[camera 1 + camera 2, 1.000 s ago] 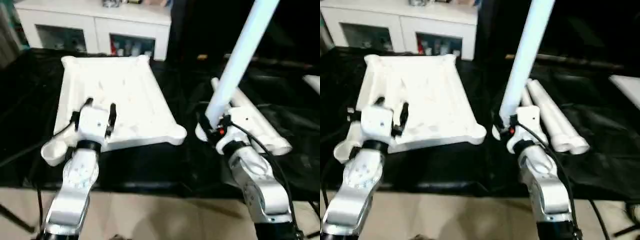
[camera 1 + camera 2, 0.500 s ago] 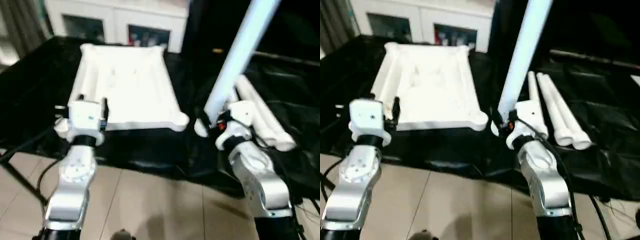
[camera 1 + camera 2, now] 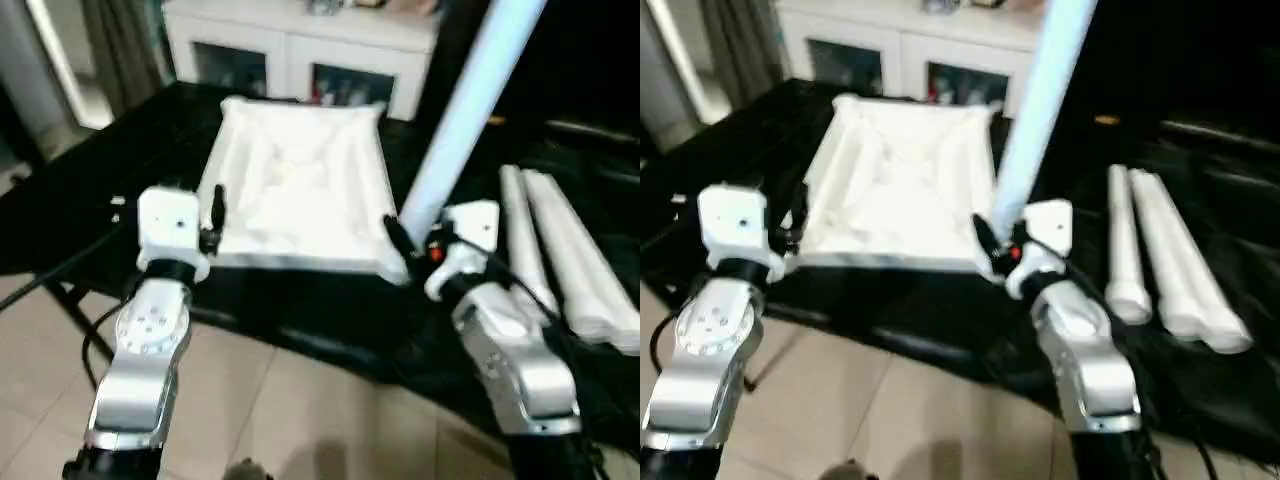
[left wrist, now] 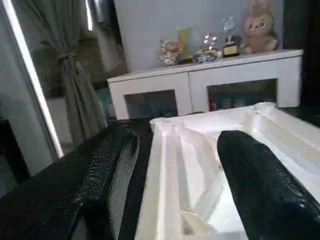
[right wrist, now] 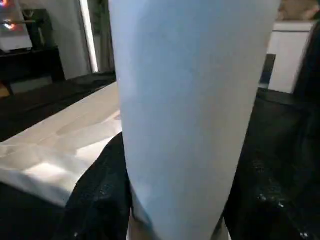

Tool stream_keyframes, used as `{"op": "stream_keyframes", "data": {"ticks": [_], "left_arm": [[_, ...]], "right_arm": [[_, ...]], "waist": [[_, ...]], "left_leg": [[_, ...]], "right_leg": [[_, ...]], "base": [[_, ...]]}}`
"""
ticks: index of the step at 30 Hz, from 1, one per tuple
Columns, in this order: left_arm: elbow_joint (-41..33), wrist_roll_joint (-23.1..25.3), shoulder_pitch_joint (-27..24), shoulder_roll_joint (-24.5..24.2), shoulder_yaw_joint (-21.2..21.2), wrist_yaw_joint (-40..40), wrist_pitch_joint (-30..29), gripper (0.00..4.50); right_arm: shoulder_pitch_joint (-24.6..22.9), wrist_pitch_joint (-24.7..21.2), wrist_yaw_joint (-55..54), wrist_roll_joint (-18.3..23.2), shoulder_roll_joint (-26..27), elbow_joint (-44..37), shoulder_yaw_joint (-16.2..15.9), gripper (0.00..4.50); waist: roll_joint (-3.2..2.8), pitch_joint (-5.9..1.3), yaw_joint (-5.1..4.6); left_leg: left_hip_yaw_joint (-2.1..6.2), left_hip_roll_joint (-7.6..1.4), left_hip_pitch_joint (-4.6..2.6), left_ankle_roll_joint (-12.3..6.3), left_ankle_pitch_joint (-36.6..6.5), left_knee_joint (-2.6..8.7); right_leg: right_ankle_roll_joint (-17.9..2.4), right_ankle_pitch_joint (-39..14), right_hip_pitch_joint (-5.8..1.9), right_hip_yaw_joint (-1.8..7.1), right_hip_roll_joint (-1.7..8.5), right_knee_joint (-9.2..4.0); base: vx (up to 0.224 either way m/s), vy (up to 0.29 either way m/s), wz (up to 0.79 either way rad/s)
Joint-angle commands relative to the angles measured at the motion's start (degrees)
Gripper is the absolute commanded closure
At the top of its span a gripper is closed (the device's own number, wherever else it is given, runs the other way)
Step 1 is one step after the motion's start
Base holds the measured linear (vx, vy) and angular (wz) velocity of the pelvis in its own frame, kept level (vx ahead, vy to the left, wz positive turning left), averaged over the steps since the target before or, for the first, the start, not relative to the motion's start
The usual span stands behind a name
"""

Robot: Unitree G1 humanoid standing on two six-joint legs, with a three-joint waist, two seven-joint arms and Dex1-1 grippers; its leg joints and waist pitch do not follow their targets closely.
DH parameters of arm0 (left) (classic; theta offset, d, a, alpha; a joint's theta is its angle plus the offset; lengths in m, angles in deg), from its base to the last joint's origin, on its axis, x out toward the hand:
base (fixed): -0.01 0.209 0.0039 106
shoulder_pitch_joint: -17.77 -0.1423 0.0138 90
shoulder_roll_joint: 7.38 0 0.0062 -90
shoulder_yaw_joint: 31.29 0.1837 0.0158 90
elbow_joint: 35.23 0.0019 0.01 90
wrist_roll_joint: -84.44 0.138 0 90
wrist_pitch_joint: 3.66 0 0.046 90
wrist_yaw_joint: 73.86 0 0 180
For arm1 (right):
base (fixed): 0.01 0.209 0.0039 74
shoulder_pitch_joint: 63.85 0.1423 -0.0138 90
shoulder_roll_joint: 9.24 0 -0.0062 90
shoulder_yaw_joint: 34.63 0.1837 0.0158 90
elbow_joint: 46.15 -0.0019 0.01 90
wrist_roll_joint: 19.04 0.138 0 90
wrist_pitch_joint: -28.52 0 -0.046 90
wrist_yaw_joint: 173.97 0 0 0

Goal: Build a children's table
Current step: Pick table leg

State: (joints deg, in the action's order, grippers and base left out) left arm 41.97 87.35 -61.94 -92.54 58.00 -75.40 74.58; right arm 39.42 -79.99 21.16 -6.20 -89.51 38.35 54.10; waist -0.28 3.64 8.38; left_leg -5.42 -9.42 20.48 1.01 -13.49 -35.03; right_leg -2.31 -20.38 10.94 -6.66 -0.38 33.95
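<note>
Tabletop (image 3: 300,190) lies underside up on black-covered bench (image 3: 90,190), at 12 o'clock from robot, sockets exposed to receive legs. Right gripper (image 3: 415,240) clamped on one leg (image 3: 470,100), held near-upright, base close to near-right corner socket, likely for insertion. Left gripper (image 3: 210,215) fingers apart, empty, at near-left edge. Spare legs (image 3: 560,255) at 2 o'clock. No legible writing.

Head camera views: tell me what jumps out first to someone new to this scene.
The long white leg stands out first, rising steeply from the right gripper, which is shut on it, just beside the near right corner of the table top. The upturned white table top lies on the black cloth, with the open left gripper at its near left corner. More legs lie at right.
</note>
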Motion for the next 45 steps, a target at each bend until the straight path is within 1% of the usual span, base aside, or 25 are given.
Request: {"op": "stream_keyframes", "data": {"ticks": [1, 2, 3, 4, 6, 7, 8, 9, 10, 13, 14, 15, 16, 17, 18, 19, 21, 22, 24, 25, 26, 27, 30, 35, 45], "left_arm": [[0.01, -0.27, 0.36, -0.55, -0.56, 0.80, -0.85, 1.46], [0.18, -0.37, 0.40, -0.55, -0.55, 1.03, -0.68, 1.46], [0.33, -0.41, 0.42, -0.56, -0.52, 1.23, -0.57, 1.46], [0.46, -0.43, 0.45, -0.55, -0.51, 1.59, -0.60, 1.46], [0.71, -0.55, 0.48, -0.56, -0.49, 2.08, -0.54, 1.46], [0.99, -0.78, 0.53, -0.56, -0.48, 2.33, -0.40, 1.46], [1.02, -0.82, 0.52, -0.57, -0.47, 2.39, -0.36, 1.46], [1.44, -1.43, 0.44, -0.66, -0.40, 3.23, 0.19, 1.46], [1.65, -1.73, 0.35, -0.74, -0.31, 3.71, 0.33, 1.46], [2.16, -2.85, 0.06, -0.90, -0.28, 5.25, 0.89, 1.46], [2.23, -3.23, -0.10, -0.93, -0.31, 5.74, 0.88, 1.46], [2.33, -3.49, -0.28, -0.92, -0.35, 6.22, 1.22, 1.46], [2.38, -3.97, -0.46, -0.77, -0.45, 6.62, 1.36, 1.46], [2.40, -4.19, -0.54, -0.70, -0.50, 6.81, 1.43, 1.46], [2.55, -5.29, -0.95, -0.28, -0.62, 7.61, 1.17, 1.46], [2.53, -7.18, -1.57, 0.26, -0.59, 9.26, 1.85, 1.46], [1.98, -10.71, -2.91, 0.27, 0.40, 13.59, 0.82, 1.46], [1.82, -11.17, -3.35, -0.13, 0.94, 14.90, 0.78, 1.46], [2.04, -11.49, -3.88, -1.47, 1.79, 17.39, 1.48, 1.29], [2.15, -11.45, -4.02, -3.54, 2.83, 20.26, 1.66, 1.11], [1.83, -12.42, -4.02, -4.66, 3.28, 22.64, 1.82, 1.11], [1.55, -13.29, -4.04, -5.59, 3.65, 24.67, 1.97, 1.08], [-1.36, -15.99, -4.40, -11.10, 6.16, 34.30, -0.44, 0.69], [-7.19, -18.24, -6.42, -23.69, 12.52, 48.40, -10.96, 0.64], [-4.67, -11.49, -4.82, -28.47, 16.16, 48.85, -13.00, 0.64]], "right_arm": [[0.92, -0.22, -0.28, -0.18, 0.45, -0.25, -0.50, 2.56], [0.96, -0.41, -0.61, -0.45, 0.41, -0.04, -0.42, 2.56], [0.99, -0.41, -0.83, -0.58, 0.42, 0.15, -0.25, 2.56], [1.06, -0.39, -0.89, -0.50, 0.45, 0.32, -0.01, 2.56], [1.17, -0.57, -1.05, -0.39, 0.49, 0.40, 0.36, 2.56], [1.30, -0.87, -1.16, -0.36, 0.41, 0.38, 0.56, 2.56], [1.30, -0.89, -1.16, -0.36, 0.39, 0.38, 0.57, 2.56], [1.29, -1.02, -1.18, -0.40, 0.15, 0.29, 0.63, 2.56], [1.23, -1.16, -1.15, -0.27, 0.09, 0.17, 0.72, 2.56], [0.96, -1.40, -1.37, -0.45, -0.21, -0.19, 0.63, 2.56], [0.88, -1.50, -1.51, -0.42, -0.26, -0.33, 0.63, 2.56], [0.80, -1.56, -1.61, -0.41, -0.30, -0.52, 0.66, 2.56], [0.72, -1.65, -1.64, -0.37, -0.30, -0.74, 0.69, 2.56], [0.69, -1.70, -1.65, -0.35, -0.30, -0.85, 0.70, 2.56], [0.56, -1.75, -1.57, -0.26, -0.28, -1.38, 0.72, 2.56], [0.43, -1.81, -1.52, -0.22, -0.32, -1.89, 0.70, 2.56], [0.28, -2.30, -1.24, 0.65, -0.13, -2.85, 0.98, 2.56], [0.25, -2.49, -1.09, 0.99, -0.10, -3.13, 1.14, 2.56], [0.31, -2.94, -0.86, 1.38, -0.22, -3.45, 1.31, 2.56], [0.45, -3.13, -0.52, 1.47, -0.52, -3.51, 1.32, 2.56], [0.60, -3.39, 0.02, 1.85, -0.83, -3.54, 1.36, 2.56], [0.73, -3.61, 0.48, 2.18, -1.08, -3.57, 1.40, 2.56], [1.66, -4.58, 3.81, 4.02, -3.01, -3.31, 1.95, 2.56], [4.22, -4.76, 10.81, 5.48, -7.62, -1.35, 1.43, 2.56], [5.98, -4.44, 15.79, 5.94, -9.59, 0.69, -0.30, 2.56]], "waist": [[-2.32, -4.29, -2.01], [-2.47, -5.66, -3.71], [-1.20, -6.36, -3.90], [-0.40, -5.78, -4.19], [0.65, -5.50, -4.90], [3.76, -3.50, -5.36], [6.18, -3.95, -4.74], [6.11, -3.35, -1.79], [5.82, -3.15, -0.50], [5.05, -2.67, -0.37], [4.23, -2.20, -0.36], [3.69, -1.62, -1.56], [1.07, -2.56, -2.15], [-1.25, -2.04, -3.77], [-2.04, -2.24, -5.35], [-1.57, -4.67, -6.60], [-1.11, -4.52, -7.04], [-0.04, -5.24, -7.42], [2.31, -6.02, -6.77], [6.49, -6.25, -6.58], [6.49, -6.25, -6.58], [5.92, -6.05, -5.54], [4.09, -4.89, -6.46], [3.27, -2.19, -6.89], [3.77, -2.58, -6.54]], "left_leg": [[5.79, -5.64, -6.81, -11.20, 2.78, 5.69], [9.72, -8.80, -11.78, -17.47, 2.60, 5.67], [10.98, -9.86, -12.85, -24.53, 9.75, 3.86], [8.85, -7.74, -10.53, -26.24, 15.16, 3.92], [6.44, -5.78, -9.36, -25.53, 13.43, 4.75], [-2.38, -1.60, -6.57, -16.58, -2.18, 5.71], [-4.15, 2.30, -4.12, -13.35, -8.65, 3.48], [-4.70, 6.45, -4.83, -5.96, -17.18, -5.79], [-1.40, 5.23, -1.21, -0.51, -10.99, -8.09], [1.50, 4.94, 0.61, 5.56, -6.82, -9.33], [2.16, 4.42, 0.47, 6.00, -6.07, -8.55], [3.56, 2.72, 3.53, 3.70, -0.62, -5.72], [3.22, 1.61, -0.23, 1.22, -3.14, -1.45], [4.66, -1.01, -0.18, 0.02, -11.12, 4.33], [7.74, -3.52, -2.02, 0.50, -21.31, 6.77], [11.19, -5.59, -7.75, -2.64, -29.61, 7.01], [10.00, -3.59, -7.83, -10.73, -8.12, 4.27], [8.98, -2.48, -7.70, -15.80, 22.43, 1.79], [5.63, 0.93, -6.13, -14.89, 55.86, -1.90], [1.79, 5.49, 0.84, -9.41, 34.51, -2.96], [1.79, 5.49, 0.84, -9.41, 34.51, -2.96], [1.99, 2.48, 2.11, -4.61, 13.87, -0.02], [2.13, 0.23, 0.28, -0.62, 7.56, 2.88], [1.13, -2.33, -1.48, 3.62, -24.71, 4.98], [-0.06, -2.75, -0.47, 4.55, -20.76, 5.03]], "right_leg": [[1.03, -4.75, 2.93, -0.14, 1.81, 0.79], [3.15, -6.77, 8.64, 0.12, 1.83, 6.31], [5.15, -7.04, 11.84, 1.44, 3.62, 8.99], [8.35, -0.13, 15.17, 2.87, 4.59, 11.35], [7.48, 6.35, 16.34, 3.57, 4.71, 10.62], [-0.50, 15.75, 13.51, 5.21, 5.76, 2.19], [-0.89, 7.57, 9.14, 8.94, 5.94, -1.26], [-9.62, -23.04, 5.94, 17.26, 10.08, -6.49], [-15.84, -27.49, 2.08, 19.92, 10.51, -4.88], [-17.71, -19.58, 1.71, 21.42, 8.14, -4.66], [-16.71, -19.23, 2.45, 21.40, 7.76, -5.26], [-14.73, -18.69, 1.69, 16.27, 8.90, -5.72], [-10.75, -23.03, 4.89, 12.88, 6.56, -6.74], [-6.81, -21.91, 4.04, 8.54, 3.95, -4.63], [-4.44, -17.29, 5.96, 5.98, 1.75, -0.60], [-0.68, -5.69, 10.57, 3.55, 1.65, 7.49], [4.35, 2.86, 13.84, 3.17, 2.53, 8.52], [7.50, 8.95, 15.27, 3.78, 3.37, 7.74], [8.32, 25.44, 15.07, 6.59, 5.46, 1.87], [5.89, 47.33, 8.16, 10.85, 10.07, 1.18], [5.89, 47.33, 8.16, 10.85, 10.07, 1.18], [0.78, 58.03, 6.55, 9.76, 11.87, 0.70], [-5.81, 32.68, 7.64, 6.74, 7.90, -0.37], [-6.74, -16.21, 10.11, 7.03, 8.79, -3.47], [-1.93, -25.82, 10.41, 6.58, 9.28, -4.79]], "base": [[0.197, 0.079, 0.10], [0.259, 0.054, -0.06], [0.245, -0.013, -0.17], [0.245, -0.013, -0.17], [0.174, -0.033, -0.14], [0.172, -0.050, -0.09], [0.169, -0.096, -0.15], [0.194, -0.101, -0.42], [0.194, -0.101, -0.42], [0.181, -0.061, -0.63], [0.173, -0.004, -0.65], [0.153, 0.047, -0.29], [0.153, 0.047, -0.29], [0.176, 0.124, -0.10], [0.236, 0.131, -0.13], [0.236, 0.131, -0.13], [0.209, 0.062, 0.02], [0.185, 0.044, 0.00], [0.091, -0.037, -0.09], [0.042, -0.057, -0.09], [0.027, -0.070, 0.06], [0.065, -0.064, 0.09], [0.022, -0.021, 0.03], [-0.054, -0.029, 0.05], [-0.055, -0.032, 0.05]]}}
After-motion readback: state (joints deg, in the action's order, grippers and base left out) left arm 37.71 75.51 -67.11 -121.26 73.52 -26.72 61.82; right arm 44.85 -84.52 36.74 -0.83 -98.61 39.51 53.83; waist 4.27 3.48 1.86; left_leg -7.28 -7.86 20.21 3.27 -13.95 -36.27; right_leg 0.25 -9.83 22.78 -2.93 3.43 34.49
